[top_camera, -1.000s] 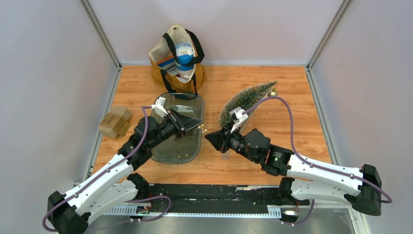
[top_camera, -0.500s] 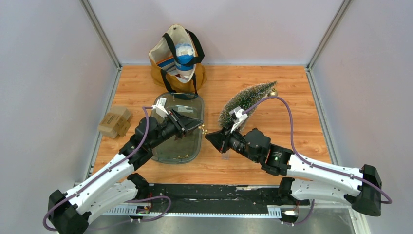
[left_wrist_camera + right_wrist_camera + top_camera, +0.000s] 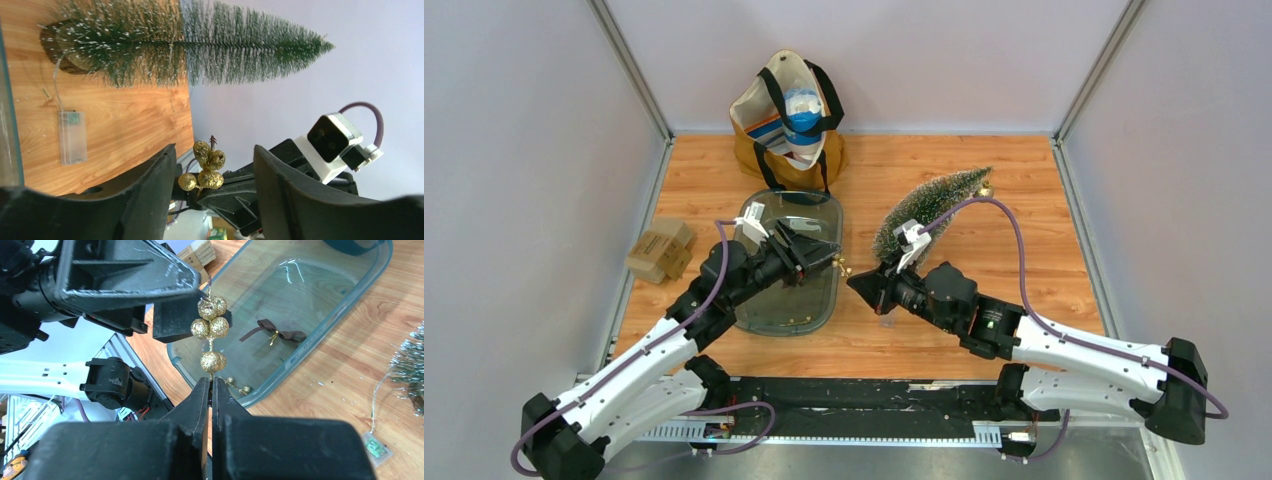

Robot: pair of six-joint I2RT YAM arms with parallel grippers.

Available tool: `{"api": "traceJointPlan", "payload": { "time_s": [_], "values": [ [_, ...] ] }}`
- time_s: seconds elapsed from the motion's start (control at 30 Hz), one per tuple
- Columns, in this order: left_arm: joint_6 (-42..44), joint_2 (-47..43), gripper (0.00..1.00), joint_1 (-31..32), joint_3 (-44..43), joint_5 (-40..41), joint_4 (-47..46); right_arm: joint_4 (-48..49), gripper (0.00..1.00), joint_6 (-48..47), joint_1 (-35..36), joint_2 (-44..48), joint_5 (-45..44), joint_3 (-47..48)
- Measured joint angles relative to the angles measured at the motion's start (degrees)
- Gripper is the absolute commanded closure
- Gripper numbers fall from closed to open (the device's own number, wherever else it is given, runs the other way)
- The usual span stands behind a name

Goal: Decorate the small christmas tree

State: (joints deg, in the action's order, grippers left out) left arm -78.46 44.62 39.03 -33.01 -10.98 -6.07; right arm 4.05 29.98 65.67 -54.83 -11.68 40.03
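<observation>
"Pinching the gold berry sprig [image 3: 210, 325] by its stem, that was my right gripper [image 3: 211, 382], jaws clenched tight on it, berries pointing up!"

"And your left?"

"My left gripper [image 3: 215, 155] was released, fingers spread either side of the berries and, as far as I could see, not touching them. The sprig hung between my two arms, above the table and just off the 3 o'clock edge of the clear tray [image 3: 819, 300]."

"Where was the tree?"

"The small christmas tree [image 3: 929, 205] stood at about 1 o'clock from my right gripper, near it but apart. The left wrist view showed it upright on its base, a thin wire running down to a battery box [image 3: 72, 136] on the wood."

"Anything on it?"

"One gold ornament near the tip. Otherwise bare green and frost!"

"So how far along?"

"Early, I judged. One sprig was up in the air and not yet placed. A brown bow [image 3: 272, 333] and some small gold pieces lay in the tray, all waiting to be hung."
</observation>
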Motion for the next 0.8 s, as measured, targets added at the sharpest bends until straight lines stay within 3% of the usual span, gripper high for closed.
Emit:
{"api": "traceJointPlan", "payload": {
  "time_s": [0.23,0.53,0.7,0.8],
  "values": [
    [9.1,-1.3,0.25,0.0,-3.7,2.8,11.2,-7.5,0.99,-0.2,-0.6,2.6,0.0,0.9],
    [25.3,4.6,0.25,0.0,-15.7,2.4,21.7,-27.0,1.0,-4.9,-2.9,12.9,-0.2,7.0],
    [32.6,8.9,0.24,0.0,-19.2,-0.5,24.5,-39.2,1.0,-8.7,-10.4,19.0,3.5,12.5],
    [36.3,12.5,0.25,0.0,-21.2,-4.5,24.2,-44.7,1.0,-10.9,-15.2,19.2,10.0,16.0]
  ]
}}
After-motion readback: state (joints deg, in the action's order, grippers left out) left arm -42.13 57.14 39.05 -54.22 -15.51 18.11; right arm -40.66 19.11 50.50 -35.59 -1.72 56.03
